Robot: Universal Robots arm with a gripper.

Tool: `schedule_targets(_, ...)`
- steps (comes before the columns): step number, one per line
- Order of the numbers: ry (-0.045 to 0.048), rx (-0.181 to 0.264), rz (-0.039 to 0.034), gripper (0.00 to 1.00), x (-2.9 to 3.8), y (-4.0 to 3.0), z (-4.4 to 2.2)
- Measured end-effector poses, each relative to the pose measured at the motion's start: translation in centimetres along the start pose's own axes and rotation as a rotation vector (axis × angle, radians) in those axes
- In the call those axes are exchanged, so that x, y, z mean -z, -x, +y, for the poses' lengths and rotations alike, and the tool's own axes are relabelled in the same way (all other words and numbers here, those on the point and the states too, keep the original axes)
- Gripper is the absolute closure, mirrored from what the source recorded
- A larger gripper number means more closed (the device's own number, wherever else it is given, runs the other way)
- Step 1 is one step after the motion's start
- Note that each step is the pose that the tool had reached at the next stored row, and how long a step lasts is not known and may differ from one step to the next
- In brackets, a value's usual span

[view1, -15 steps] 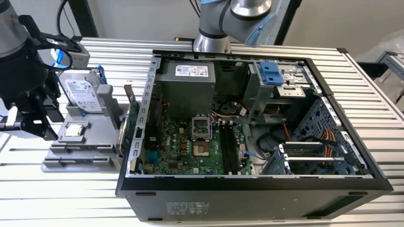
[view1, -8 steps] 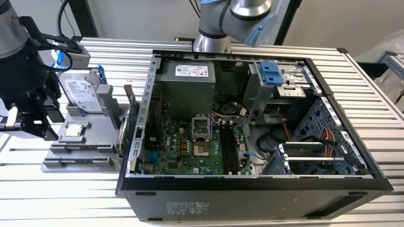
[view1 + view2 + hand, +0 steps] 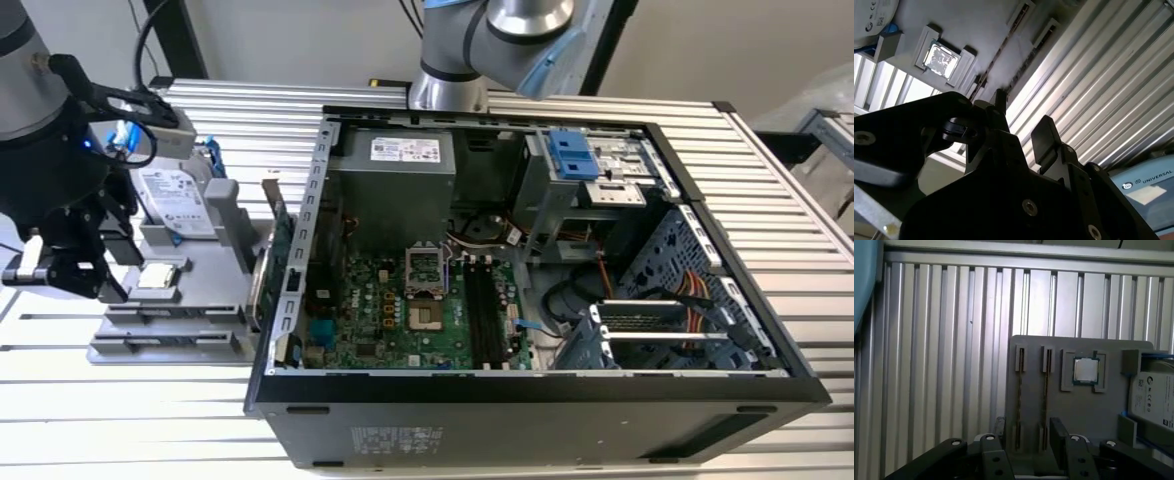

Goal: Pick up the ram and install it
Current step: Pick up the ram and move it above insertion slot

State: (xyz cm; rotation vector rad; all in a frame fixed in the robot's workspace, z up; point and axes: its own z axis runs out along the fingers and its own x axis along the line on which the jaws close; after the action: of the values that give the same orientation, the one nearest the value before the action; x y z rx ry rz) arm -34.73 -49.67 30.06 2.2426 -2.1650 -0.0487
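1. Currently I have the gripper [image 3: 1029,426] hanging above the grey parts fixture [image 3: 1094,415], clear of it and touching nothing.
2. The jaws are spread apart with nothing between them. Both wrist views show a plain gap between the fingers [image 3: 1058,427].
3. The ram [image 3: 1046,390] is a thin dark stick seated on edge in a fixture slot. That slot is just beside the processor chip [image 3: 1085,371].
4. A second slot [image 3: 1020,390] runs parallel right next to it and shows a similar dark strip. I can't tell the two apart from here.
5. The relation that matters: the stick lies below and ahead of the jaws, apart from them. Its long axis runs crosswise to the line joining the two fingers.
6. So the finger pads face the stick's flat sides, not its ends.
7. From the first wrist view both slots fall inside the finger gap. My read is that the jaws aren't centred on either stick yet.
8. The hard drive [image 3: 1154,400] in its blue frame sits past the processor chip, on the side away from the ram.
9. In the exterior view the fixture sits at the exterior view's left of the open PC case [image 3: 534,400].
10. The motherboard memory slots [image 3: 487,315] look unfilled and are well apart from the gripper.
11. Status as I judge it: the ram is not yet picked and the install is not started.
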Motion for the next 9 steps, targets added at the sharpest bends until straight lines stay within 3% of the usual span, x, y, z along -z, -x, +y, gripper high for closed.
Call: schedule_targets(9,-0.0107,-0.001,0.0003,0.00,-0.80,0.04,-0.04)
